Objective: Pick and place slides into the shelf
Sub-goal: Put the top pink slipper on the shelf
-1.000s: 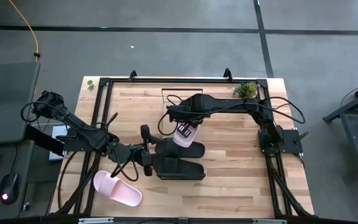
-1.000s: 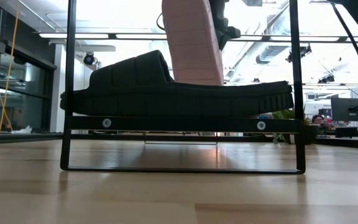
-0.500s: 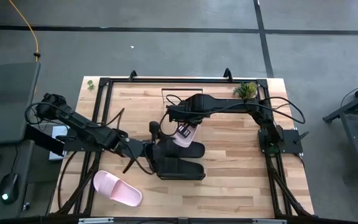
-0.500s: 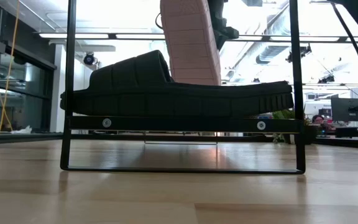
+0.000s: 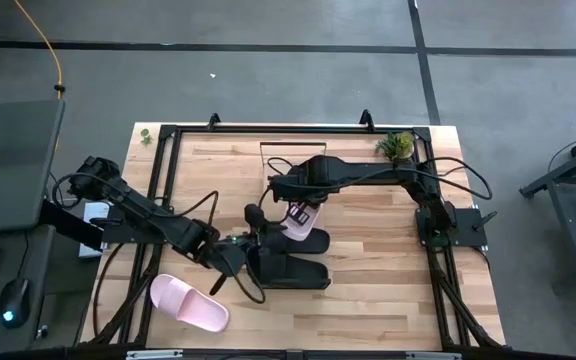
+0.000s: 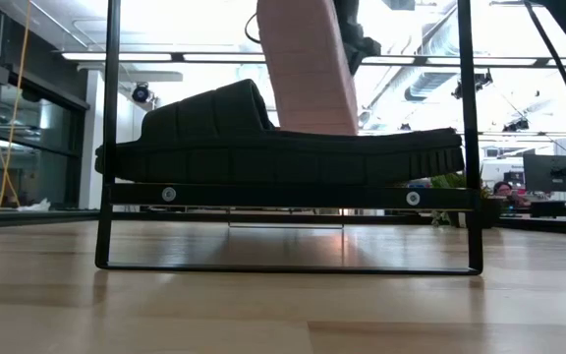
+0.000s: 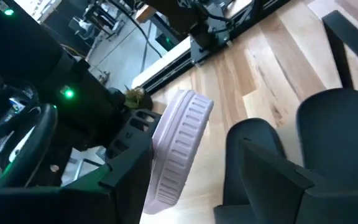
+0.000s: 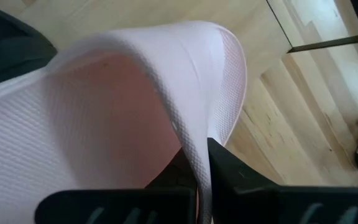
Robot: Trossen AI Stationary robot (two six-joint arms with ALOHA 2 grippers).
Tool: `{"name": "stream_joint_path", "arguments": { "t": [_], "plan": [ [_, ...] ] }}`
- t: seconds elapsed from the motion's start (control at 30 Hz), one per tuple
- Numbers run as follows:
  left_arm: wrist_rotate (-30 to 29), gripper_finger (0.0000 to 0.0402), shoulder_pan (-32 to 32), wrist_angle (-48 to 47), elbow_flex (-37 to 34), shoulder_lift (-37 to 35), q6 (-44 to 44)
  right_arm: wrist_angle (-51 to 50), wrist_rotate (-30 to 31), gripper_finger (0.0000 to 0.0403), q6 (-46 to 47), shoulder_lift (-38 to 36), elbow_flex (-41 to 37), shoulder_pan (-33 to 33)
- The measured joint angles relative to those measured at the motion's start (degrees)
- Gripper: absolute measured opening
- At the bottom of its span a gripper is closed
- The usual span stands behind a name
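Right gripper [image 5: 298,205] clamped on pink slide [image 5: 299,213], hung toe-down just above black slides [image 5: 290,268] on shelf [image 6: 293,195]; best lowered slow, levelled beside black pair; left gripper [image 5: 236,252] near, jaw state unclear.

Open plank tabletop [image 5: 388,300] on the right half and near the far edge. Middle crowded: two black slides [image 5: 288,270] side by side, a pink slide [image 6: 308,64] held upright just above them, left gripper [image 5: 243,248] close alongside. Another pink slide [image 5: 188,303] near the front left corner.
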Motion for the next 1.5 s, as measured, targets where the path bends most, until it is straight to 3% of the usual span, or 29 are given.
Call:
{"name": "stream_joint_path", "arguments": {
  "t": [1.17, 1.5],
  "plan": [
    [-0.28, 0.0223, -1.4, 0.05, 0.05, -0.04, 1.15, -0.12, 0.85, 0.0, -3.29, -0.09, 0.02, 4.12],
    [1.61, 0.0223, -1.38, 2.72, 0.05, -0.11, -2.12, 0.41, 3.46, 0.0, -3.86, -0.09, 0.02, 4.14]
  ]
}}
